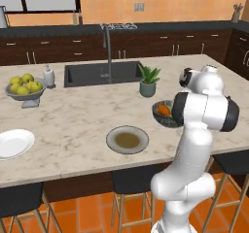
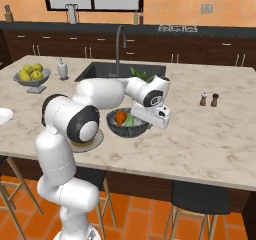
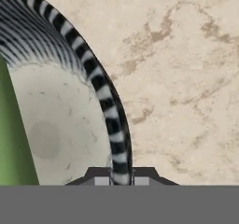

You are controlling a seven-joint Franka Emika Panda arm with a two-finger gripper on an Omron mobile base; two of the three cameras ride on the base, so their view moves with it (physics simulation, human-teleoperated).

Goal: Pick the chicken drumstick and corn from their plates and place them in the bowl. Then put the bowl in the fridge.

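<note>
Tool (image 3: 121,181) | clamped on bowl (image 2: 116,128) rim (drumstick (image 2: 120,117), corn (image 2: 130,120) inside) | bowl on counter (image 2: 210,134)

The dark grey-blue ribbed bowl (image 2: 128,124) is sitting upright on the marble counter, holding my orange-brown roasted drumstick (image 2: 120,117) beside the pale-green-husked corn cob (image 2: 131,120). The grey-rimmed plate with a brownish centre (image 1: 127,140) is lying flat nearby; the plain glossy white plate (image 1: 14,143) is resting well apart.
</note>
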